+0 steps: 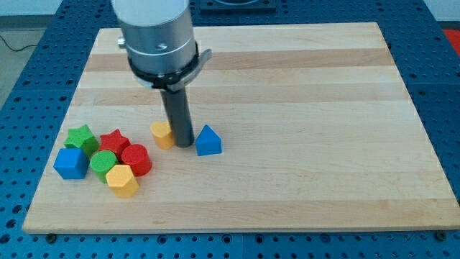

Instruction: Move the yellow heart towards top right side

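Rod tip beside yellow heart

Pale smooth wooden board, matt dark rod, brushed-metal arm housing

We seem to be in a robotics lab: a pale wooden board lies on a blue perforated bench, our grey arm hangs over it, and a cable trails at the view's left.
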Controlling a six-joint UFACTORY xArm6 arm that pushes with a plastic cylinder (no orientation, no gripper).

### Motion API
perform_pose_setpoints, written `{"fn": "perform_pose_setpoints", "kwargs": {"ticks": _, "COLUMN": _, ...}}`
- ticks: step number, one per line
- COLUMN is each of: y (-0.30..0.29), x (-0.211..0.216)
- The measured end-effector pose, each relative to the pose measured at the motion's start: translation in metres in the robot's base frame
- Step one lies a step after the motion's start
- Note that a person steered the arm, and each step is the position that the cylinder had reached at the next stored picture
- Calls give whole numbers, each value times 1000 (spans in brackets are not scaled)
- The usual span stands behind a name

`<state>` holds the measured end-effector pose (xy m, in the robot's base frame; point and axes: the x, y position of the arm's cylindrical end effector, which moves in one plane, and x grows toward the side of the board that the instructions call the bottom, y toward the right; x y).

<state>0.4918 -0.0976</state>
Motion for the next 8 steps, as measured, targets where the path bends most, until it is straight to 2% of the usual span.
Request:
{"fn": "perform_pose_setpoints", "kwargs": {"ticks": 2, "y": -51, "x": 27}}
{"fn": "perform_pose_setpoints", "kwargs": {"ticks": 3, "y": -58, "x": -25}}
{"fn": "perform_pose_setpoints", "kwargs": {"ticks": 4, "y": 0, "x": -74}}
{"fn": "perform_pose_setpoints", "kwargs": {"ticks": 5, "y": 34, "x": -86}}
{"fn": "perform_pose_setpoints", "kwargs": {"ticks": 6, "y": 9, "x": -87}}
{"fn": "perform_pose_setpoints", "kwargs": {"ticks": 7, "y": -44, "x": -73}}
{"fn": "perform_pose_setpoints", "kwargs": {"ticks": 8, "y": -73, "x": -52}}
